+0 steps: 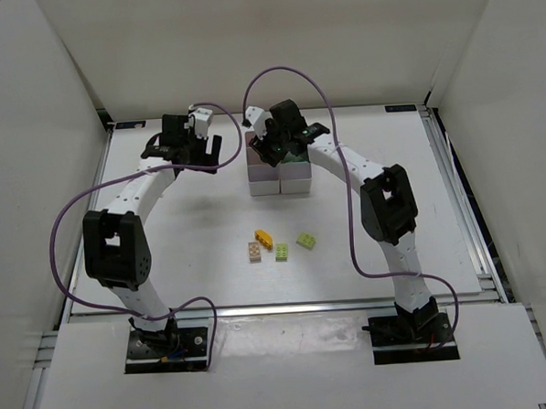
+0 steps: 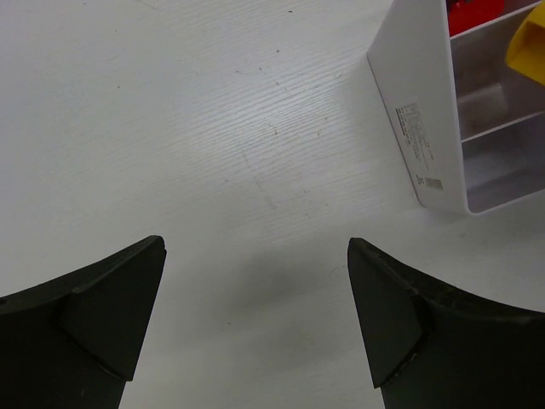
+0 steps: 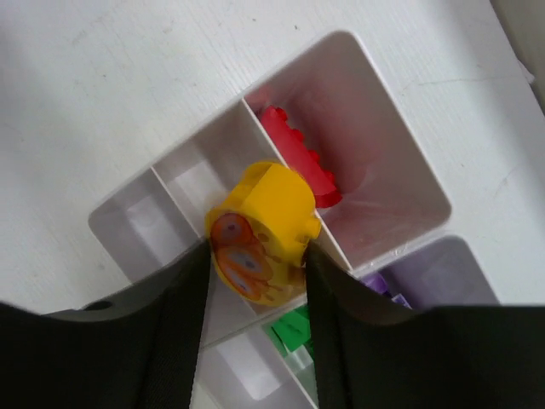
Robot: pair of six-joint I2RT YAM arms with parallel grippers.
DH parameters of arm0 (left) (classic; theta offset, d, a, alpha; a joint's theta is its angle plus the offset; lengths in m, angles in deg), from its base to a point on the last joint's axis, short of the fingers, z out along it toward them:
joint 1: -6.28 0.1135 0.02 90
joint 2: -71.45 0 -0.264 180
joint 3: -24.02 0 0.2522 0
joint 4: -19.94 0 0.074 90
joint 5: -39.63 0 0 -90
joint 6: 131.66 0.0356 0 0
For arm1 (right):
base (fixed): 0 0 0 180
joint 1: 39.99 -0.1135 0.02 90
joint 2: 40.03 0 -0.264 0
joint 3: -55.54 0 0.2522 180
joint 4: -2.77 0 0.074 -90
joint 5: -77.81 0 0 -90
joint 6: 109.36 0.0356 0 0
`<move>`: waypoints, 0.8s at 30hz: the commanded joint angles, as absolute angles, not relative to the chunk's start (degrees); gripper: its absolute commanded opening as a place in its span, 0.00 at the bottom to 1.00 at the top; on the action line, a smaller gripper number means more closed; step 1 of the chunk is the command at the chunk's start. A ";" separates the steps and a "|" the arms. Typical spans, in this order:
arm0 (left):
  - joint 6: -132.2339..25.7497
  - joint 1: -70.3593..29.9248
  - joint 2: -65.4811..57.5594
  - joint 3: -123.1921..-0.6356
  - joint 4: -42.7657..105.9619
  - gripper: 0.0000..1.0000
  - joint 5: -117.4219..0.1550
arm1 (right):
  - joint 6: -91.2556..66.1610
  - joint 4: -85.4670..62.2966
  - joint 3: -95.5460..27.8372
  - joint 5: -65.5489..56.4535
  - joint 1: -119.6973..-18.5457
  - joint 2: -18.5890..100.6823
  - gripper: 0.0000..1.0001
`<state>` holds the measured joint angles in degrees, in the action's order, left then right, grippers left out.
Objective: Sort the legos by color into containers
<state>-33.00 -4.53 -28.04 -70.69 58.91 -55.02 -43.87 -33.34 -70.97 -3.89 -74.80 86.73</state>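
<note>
Yellow brick [image 3: 260, 230], with an orange print on one face, is sitting pinched between the two fingers of the right tool [image 3: 255, 281]. The jaws are standing partly closed, pressing on both of its sides. The right tool is hovering over the containers [image 3: 375, 111], and the brick is hanging above the divider next to the bin holding the red brick [image 3: 302, 166]. Can't tell whether the yellow one is touching that divider. Red brick is leaning against its bin wall, at 1 o'clock of the yellow one. Green brick [image 3: 294, 328] is lying in a bin at 6 o'clock of the yellow one, partly hidden by the fingers. Purple brick [image 3: 383, 285] is showing in a bin at 4 o'clock.

Left tool [image 2: 255, 315] is hanging with its jaws spread wide, gripping nothing, over the white table [image 2: 213, 128]. In the left wrist view the containers are sitting at its 2 o'clock, apart from both fingers. In the top view it is sitting at 9 o'clock of the containers, near but not touching.

Four loose bricks are lying on the table at 6 o'clock of the containers, well apart from them. Orange-yellow brick [image 1: 264, 235] is lying nearest the bins. Tan brick [image 1: 255, 251] is lying just beside it at 7 o'clock. Lime brick [image 1: 282, 252] is lying at 3 o'clock of the tan one, and a second lime brick [image 1: 306, 241] is lying near it at 2 o'clock.
</note>
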 commanded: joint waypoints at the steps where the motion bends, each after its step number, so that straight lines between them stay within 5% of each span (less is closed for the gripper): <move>1: -33.49 -4.09 -27.87 -72.54 58.05 0.99 -54.07 | -44.32 -31.47 -72.92 -4.54 -75.33 86.70 0.45; 7: -33.49 -3.91 -27.87 -72.36 58.14 0.99 -54.06 | -44.32 -31.64 -72.65 -4.46 -75.59 86.18 0.16; 12: -33.58 -3.74 -27.78 -72.27 58.14 0.99 -54.33 | -43.45 -31.65 -71.52 -4.28 -75.68 84.16 0.12; 16: -34.19 -3.74 -27.70 -72.27 58.05 1.00 -54.41 | -43.18 -31.47 -70.72 -4.98 -75.85 82.75 0.40; 17: -34.19 -3.65 -27.52 -72.36 58.22 0.99 -55.37 | -43.18 -31.64 -70.63 -5.24 -75.85 82.23 0.71; 24: -32.62 -3.56 -23.66 -70.43 61.02 0.99 -68.36 | -39.84 -30.50 -65.37 -9.72 -75.42 69.77 0.72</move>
